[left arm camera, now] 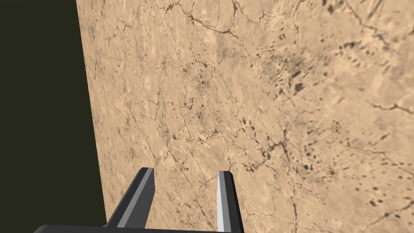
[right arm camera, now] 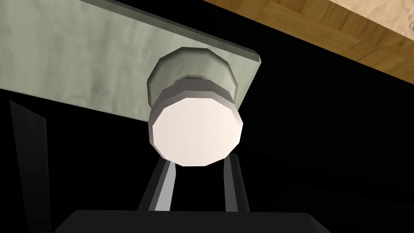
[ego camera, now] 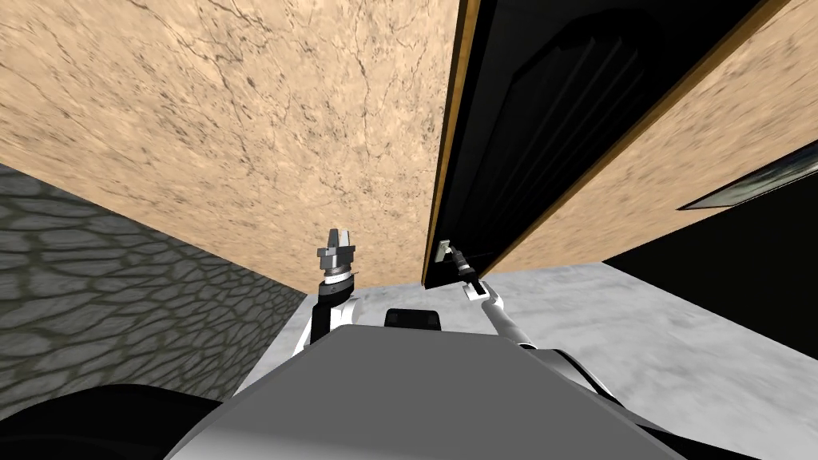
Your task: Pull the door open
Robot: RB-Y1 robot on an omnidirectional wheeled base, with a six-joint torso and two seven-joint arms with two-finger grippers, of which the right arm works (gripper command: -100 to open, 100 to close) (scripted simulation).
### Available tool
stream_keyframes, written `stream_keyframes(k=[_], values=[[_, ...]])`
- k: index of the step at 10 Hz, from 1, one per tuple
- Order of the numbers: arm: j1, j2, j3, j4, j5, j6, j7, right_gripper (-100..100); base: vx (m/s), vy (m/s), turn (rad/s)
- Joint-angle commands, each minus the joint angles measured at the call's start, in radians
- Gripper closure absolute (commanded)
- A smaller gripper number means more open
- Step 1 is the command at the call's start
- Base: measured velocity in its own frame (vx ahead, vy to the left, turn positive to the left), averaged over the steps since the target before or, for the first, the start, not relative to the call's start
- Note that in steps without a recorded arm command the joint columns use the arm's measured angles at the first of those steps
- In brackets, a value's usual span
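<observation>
At door [ego camera: 551,120] edge: right gripper [right arm camera: 197,173] at white knob [right arm camera: 196,131], grip cannot tell | left gripper [left arm camera: 186,174] parted, empty

The pale grey, marble-veined floor [ego camera: 639,343] spreads out to the right, smooth and faintly mottled. At its far edge it meets the foot of the tan, crack-veined stone wall [ego camera: 240,120] and the lower corner of the dark door [ego camera: 543,120] with its wood-coloured frame [ego camera: 448,136]. On the left a dark grey cobble-patterned surface [ego camera: 120,279] borders it. On the right it ends at a black area [ego camera: 743,271].
</observation>
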Motion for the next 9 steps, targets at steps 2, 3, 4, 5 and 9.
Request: stream_keyframes(k=[2, 3, 4, 5, 9], values=[[-0.02, 0.004, 0.02, 0.003, -0.057, -0.004, -0.064, 100, -0.056, -0.044, 0.079], [-0.027, 0.004, 0.03, 0.009, -0.09, 0.002, -0.089, 100, -0.078, -0.056, 0.157], [-0.027, 0.004, 0.03, 0.009, -0.093, 0.002, -0.099, 100, -0.052, -0.048, 0.063], [-0.034, 0.004, 0.039, 0.015, -0.128, 0.007, -0.134, 100, -0.05, -0.045, 0.079], [-0.055, 0.004, 0.068, 0.033, -0.233, 0.023, -0.232, 100, -0.065, -0.053, 0.118]])
